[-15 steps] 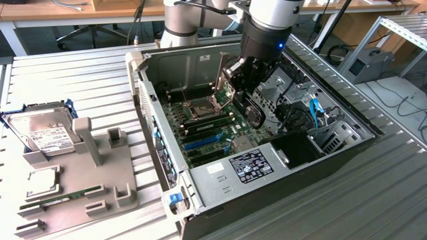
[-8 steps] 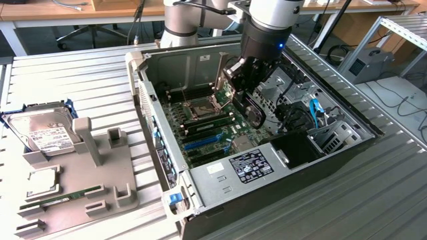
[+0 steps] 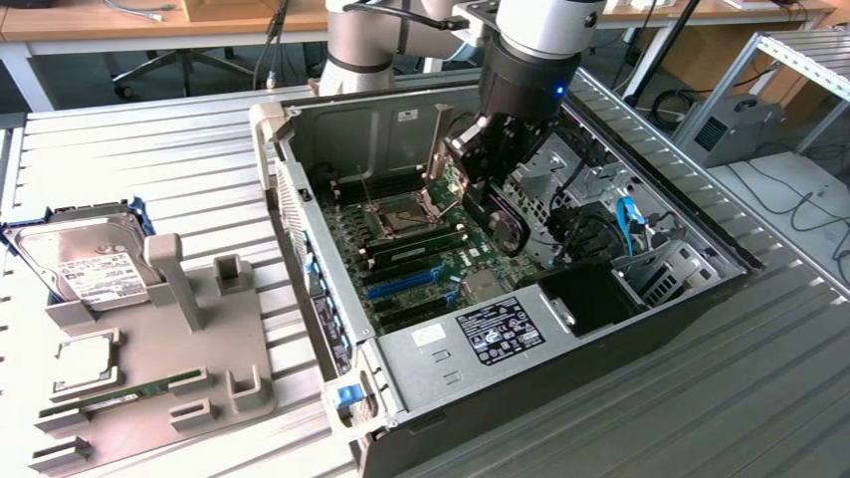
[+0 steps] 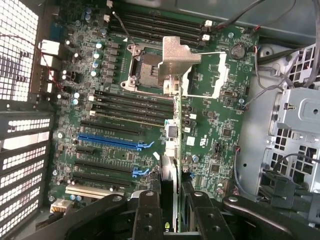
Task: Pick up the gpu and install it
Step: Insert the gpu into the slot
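The gpu (image 4: 172, 132) is clamped in the tool (image 4: 171, 197), whose jaws stand partly closed on the two faces of the card. It hangs inside the open computer case (image 3: 425, 363), over the motherboard (image 4: 220, 145). In the wrist view the card shows edge-on. Its long axis runs away from the tool, and its far end lies beside the open CPU socket (image 4: 145, 70). The blue expansion slots (image 4: 112, 141) lie to one side of the card, toward the perforated wall of the case, and run crosswise to the card's edge as seen. On this evidence, the card is not yet aligned with a slot. In the exterior view the black fan (image 3: 512, 227) faces that view's front left. The case stands mid-worktop (image 3: 159, 149). A hard drive (image 3: 87, 264) rests at the worktop's edge on the exterior view's left. The print on its white label and on the case's black label (image 3: 499, 334) cannot be read.
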